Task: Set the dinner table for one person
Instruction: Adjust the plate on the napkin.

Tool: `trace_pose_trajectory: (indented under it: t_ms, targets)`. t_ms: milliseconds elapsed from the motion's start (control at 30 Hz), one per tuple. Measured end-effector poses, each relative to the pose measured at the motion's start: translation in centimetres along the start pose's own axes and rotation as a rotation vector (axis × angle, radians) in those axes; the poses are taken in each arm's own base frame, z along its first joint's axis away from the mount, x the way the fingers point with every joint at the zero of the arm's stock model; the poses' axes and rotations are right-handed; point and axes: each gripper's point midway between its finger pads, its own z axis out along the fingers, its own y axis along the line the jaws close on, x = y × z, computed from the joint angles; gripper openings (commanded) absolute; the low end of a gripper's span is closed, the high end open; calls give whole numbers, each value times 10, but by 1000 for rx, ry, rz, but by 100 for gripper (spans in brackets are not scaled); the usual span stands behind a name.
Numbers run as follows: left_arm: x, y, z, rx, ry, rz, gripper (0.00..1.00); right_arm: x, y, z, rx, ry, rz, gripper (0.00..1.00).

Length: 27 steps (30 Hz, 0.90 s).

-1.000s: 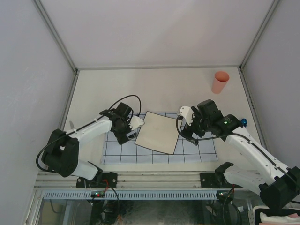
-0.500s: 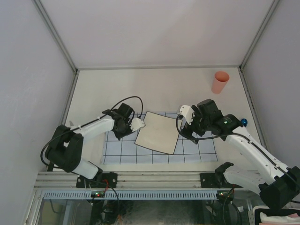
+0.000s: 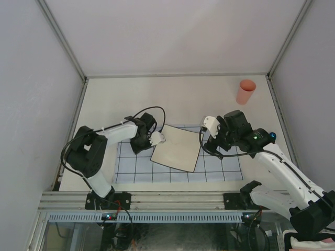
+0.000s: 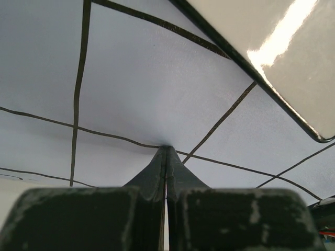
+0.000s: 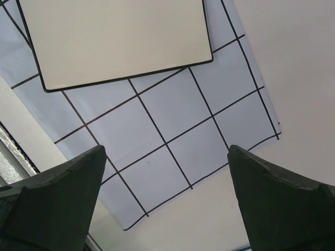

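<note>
Top external view: the off-white table (image 3: 183,99) fills the floor of the booth, with grey rails (image 3: 178,76) and pale walls (image 3: 172,36) on three sides. Its long axis appears to run left to right across the frame, its short ends face the side walls, and the arm bases stand at its near long edge. A light-blue cloth (image 3: 136,170) with a dark grid lies on the near middle of the table, its long side parallel to the table's. A cream square plate (image 3: 175,148) with a thin dark rim rests on the cloth, turned askew to the grid. A pink cup (image 3: 246,91) stands upright near the far right corner, well apart from the cloth. The left tool (image 3: 157,138) is down at the cloth just beside the plate's left edge. The right tool (image 3: 208,135) hangs over the cloth just right of the plate.

Left wrist view: the left tool (image 4: 166,151) has its dark fingers pressed together, the tips meeting at the cloth (image 4: 146,78). Whether any fabric is caught between them cannot be told. One corner of the plate (image 4: 272,52), with glare on its surface, shows at upper right, near the tips but apart.

Right wrist view: the right tool (image 5: 165,204) is spread wide and holds nothing, one dark finger at each lower corner, above a corner of the cloth (image 5: 157,130). The plate (image 5: 115,42) lies at the top, and bare table (image 5: 293,63) shows past the cloth's edges.
</note>
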Motion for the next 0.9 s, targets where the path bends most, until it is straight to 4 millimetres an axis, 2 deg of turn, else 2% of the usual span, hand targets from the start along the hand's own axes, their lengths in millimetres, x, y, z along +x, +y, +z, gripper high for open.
trace_pose_trajectory:
  t_ms: [433,900]
  targets:
    - [-1,3,0,63,87,-7,0,7,-15,-1,30,10,6,100]
    - [-3,9,1,68,83,-26,0,7,-16,-1,29,4,11,100]
